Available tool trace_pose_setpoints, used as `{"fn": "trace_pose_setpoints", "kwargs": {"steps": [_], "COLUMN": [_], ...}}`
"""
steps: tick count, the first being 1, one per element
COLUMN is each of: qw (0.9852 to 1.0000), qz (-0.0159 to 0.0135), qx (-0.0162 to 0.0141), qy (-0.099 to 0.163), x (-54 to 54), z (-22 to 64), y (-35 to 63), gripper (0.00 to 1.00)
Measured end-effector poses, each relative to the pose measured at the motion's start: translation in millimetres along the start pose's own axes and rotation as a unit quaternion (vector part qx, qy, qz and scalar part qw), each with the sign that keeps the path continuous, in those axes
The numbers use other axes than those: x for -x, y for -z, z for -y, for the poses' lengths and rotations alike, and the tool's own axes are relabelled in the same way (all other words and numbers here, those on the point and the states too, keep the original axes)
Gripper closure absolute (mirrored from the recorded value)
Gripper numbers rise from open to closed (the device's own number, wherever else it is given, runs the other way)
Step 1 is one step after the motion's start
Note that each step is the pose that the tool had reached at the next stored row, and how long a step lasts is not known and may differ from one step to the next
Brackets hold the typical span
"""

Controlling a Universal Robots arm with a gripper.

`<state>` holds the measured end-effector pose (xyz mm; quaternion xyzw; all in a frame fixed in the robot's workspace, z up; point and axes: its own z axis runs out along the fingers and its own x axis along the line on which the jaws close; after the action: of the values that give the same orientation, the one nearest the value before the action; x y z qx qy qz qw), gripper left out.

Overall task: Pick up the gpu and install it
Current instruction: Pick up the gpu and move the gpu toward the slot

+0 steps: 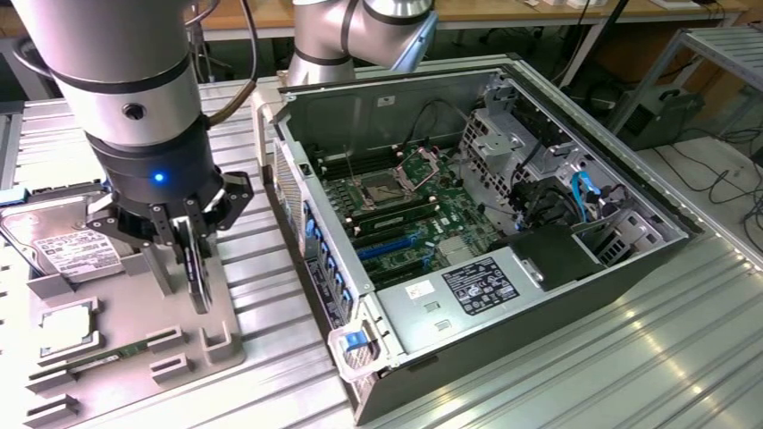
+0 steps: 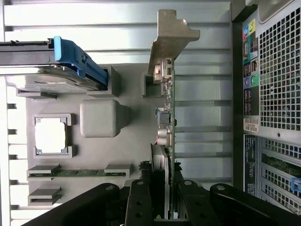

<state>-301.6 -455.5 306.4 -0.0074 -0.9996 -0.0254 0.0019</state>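
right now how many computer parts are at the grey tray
4: hard drive at one end, cpu next along, memory stick after it, gpu upright in the gripper on the case side; arm may hide more.

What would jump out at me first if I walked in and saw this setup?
Probably the open computer case in the middle of the exterior view, lying on its side with its green motherboard exposed. At that view's left, the big robot arm's gripper, with a small blue light glowing above it, is closed on the gpu, a thin card held edge-on over a grey tray of other parts.
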Motion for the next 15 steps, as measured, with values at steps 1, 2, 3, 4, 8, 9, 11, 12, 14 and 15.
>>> {"fn": "trace_pose_setpoints", "kwargs": {"steps": [1,2,3,4,8,9,11,12,14,15], "qw": [1.0,1.0,1.0,1.0,1.0,1.0,1.0,1.0,1.0,1.0], "qz": [0.0,0.0,0.0,0.0,0.0,0.0,0.0001,0.0,0.0,0.0], "qx": [0.0,0.0,0.0,0.0,0.0,0.0,0.0001,0.0,0.0,0.0], "qy": [0.0,0.0,0.0,0.0,0.0,0.0,0.0,0.0,0.0,0.0], "x": [0.0,0.0,0.0,0.0,0.0,0.0,-0.1,0.0,-0.1,-0.1], "z": [0.0,-0.1,-0.1,-0.1,-0.3,-0.3,-0.4,-0.4,-0.5,-0.5], "y": [0.6,1.3,2.2,2.9,6.1,6.7,7.9,8.6,9.7,10.3], "gripper": [0.73,0.73,0.73,0.73,0.73,0.73,0.73,0.73,0.73,0.73]}}
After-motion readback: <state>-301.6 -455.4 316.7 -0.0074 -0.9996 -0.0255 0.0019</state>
